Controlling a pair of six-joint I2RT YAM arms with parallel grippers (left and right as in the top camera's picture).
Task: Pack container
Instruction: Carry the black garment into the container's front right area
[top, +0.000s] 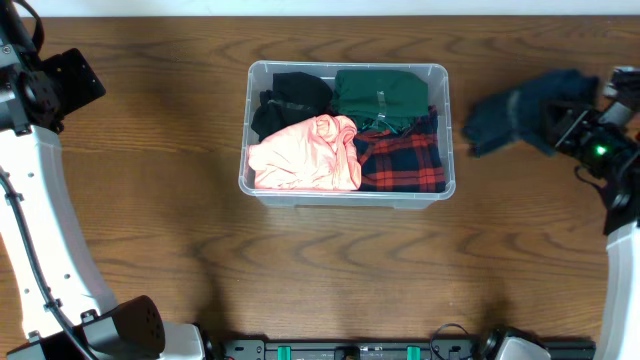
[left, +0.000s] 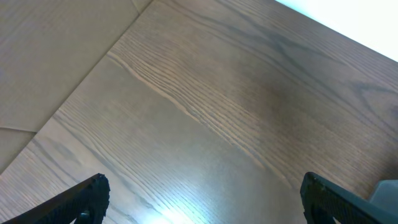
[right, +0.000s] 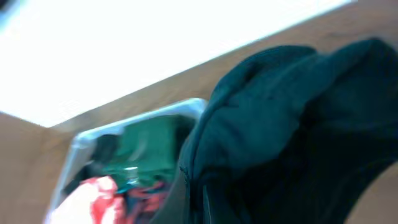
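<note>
The clear plastic container (top: 347, 66) stands mid-table. It holds a pink garment (top: 305, 155), a black one (top: 290, 100), a green one (top: 380, 93) and a red plaid one (top: 402, 160). My right gripper (top: 565, 128) is right of the container, shut on a dark blue garment (top: 515, 115). In the right wrist view that garment (right: 298, 124) fills much of the right half of the frame and hides the fingers, with the container (right: 87, 140) behind it. My left gripper (left: 205, 199) is open and empty over bare wood at the far left (top: 75, 80).
The wooden table's back edge (top: 320, 14) runs along the top. A corner of the container (left: 387, 190) shows at the lower right of the left wrist view. A black rail (top: 350, 350) lies along the front edge.
</note>
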